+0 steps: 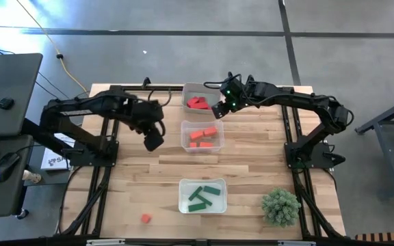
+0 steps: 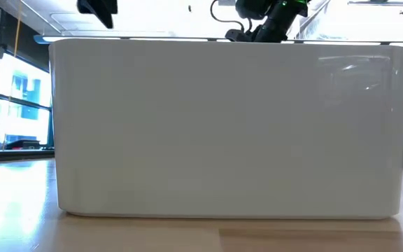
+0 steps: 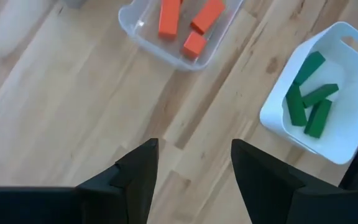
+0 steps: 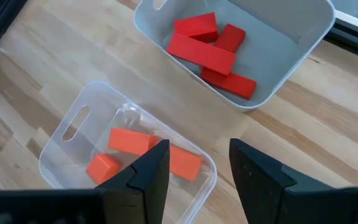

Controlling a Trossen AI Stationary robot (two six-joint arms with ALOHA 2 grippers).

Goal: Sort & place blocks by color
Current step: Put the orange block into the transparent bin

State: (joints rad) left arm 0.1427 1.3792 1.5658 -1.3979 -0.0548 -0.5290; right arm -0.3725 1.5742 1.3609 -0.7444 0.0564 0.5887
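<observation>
Three trays stand in a row down the table's middle. The far white tray (image 1: 197, 100) holds crimson-pink blocks (image 4: 205, 48). The clear middle tray (image 1: 202, 135) holds orange-red blocks (image 4: 143, 149). The near white tray (image 1: 202, 196) holds green blocks (image 3: 309, 99). One orange-red block (image 1: 146, 219) lies loose on the table near its near edge. My left gripper (image 1: 153, 141) (image 3: 194, 146) hangs open above bare wood, left of the middle tray. My right gripper (image 1: 219, 109) (image 4: 197, 146) is open in the air over the gap between the far and middle trays.
A round bushy green plant (image 1: 280, 206) stands at the near right corner. In the low view the near tray's white wall (image 2: 229, 126) blocks nearly everything. Bare wood lies left and right of the tray row. A desk with a mouse sits beyond the table's left edge.
</observation>
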